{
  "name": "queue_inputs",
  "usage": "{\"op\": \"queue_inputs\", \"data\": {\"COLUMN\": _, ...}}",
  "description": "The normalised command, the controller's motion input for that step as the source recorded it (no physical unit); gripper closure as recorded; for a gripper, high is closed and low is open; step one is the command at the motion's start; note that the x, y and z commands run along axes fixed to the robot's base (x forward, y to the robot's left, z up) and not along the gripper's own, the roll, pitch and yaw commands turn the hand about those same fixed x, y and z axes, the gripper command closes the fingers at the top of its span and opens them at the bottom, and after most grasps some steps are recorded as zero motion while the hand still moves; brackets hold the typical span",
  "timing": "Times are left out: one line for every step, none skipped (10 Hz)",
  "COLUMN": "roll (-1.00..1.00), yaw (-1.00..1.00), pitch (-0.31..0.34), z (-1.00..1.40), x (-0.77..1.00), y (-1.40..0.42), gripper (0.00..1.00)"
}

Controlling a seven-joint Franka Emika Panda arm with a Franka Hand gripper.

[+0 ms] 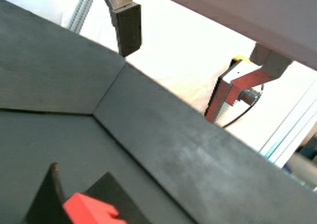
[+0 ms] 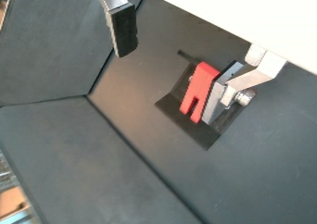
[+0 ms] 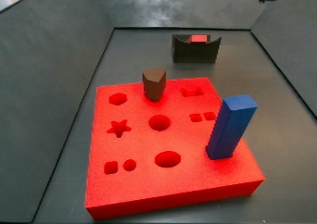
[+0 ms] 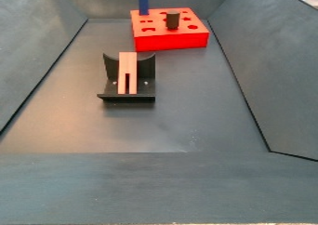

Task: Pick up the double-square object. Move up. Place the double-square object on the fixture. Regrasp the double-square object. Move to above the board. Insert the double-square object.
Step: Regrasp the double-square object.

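So the slim red double-square bar (image 4: 128,72) is lying across the small dark grey fixture (image 4: 128,84) with the notch in its top, sitting on the dark grey floor (image 4: 162,126) of the bin. In a side view the bar (image 3: 196,39) shows as a red bit poking out of the fixture (image 3: 195,49), well apart from the thick red board (image 3: 168,144) with the shaped holes. A tall blue block (image 3: 231,128) and a brown roughly triangular peg (image 3: 154,83) stand in the board. The tool (image 2: 180,52) hangs above, plates spread apart, holding nothing, with the bar (image 2: 197,89) below near one finger (image 2: 121,29).
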Motion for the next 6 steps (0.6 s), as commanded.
{"op": "queue_inputs", "data": {"roll": 0.3, "yaw": 0.15, "pitch": 0.103, "z": -0.01, "x": 0.09, "y": -0.03, "gripper": 0.0}}
{"op": "queue_inputs", "data": {"roll": 0.24, "yaw": 0.16, "pitch": 0.083, "z": -0.01, "x": 0.08, "y": -0.02, "gripper": 0.0}}
{"op": "queue_inputs", "data": {"roll": 0.16, "yaw": 0.14, "pitch": 0.035, "z": -1.0, "x": 0.03, "y": 0.08, "gripper": 0.0}}
{"op": "queue_inputs", "data": {"roll": 0.15, "yaw": 0.14, "pitch": 0.01, "z": -1.0, "x": 0.03, "y": 0.07, "gripper": 0.0}}
{"op": "queue_inputs", "data": {"roll": 0.13, "yaw": 0.12, "pitch": -0.025, "z": -1.0, "x": 0.04, "y": 0.07, "gripper": 0.0}}
{"op": "queue_inputs", "data": {"roll": 0.1, "yaw": 0.11, "pitch": -0.048, "z": -1.0, "x": 0.05, "y": 0.06, "gripper": 0.0}}
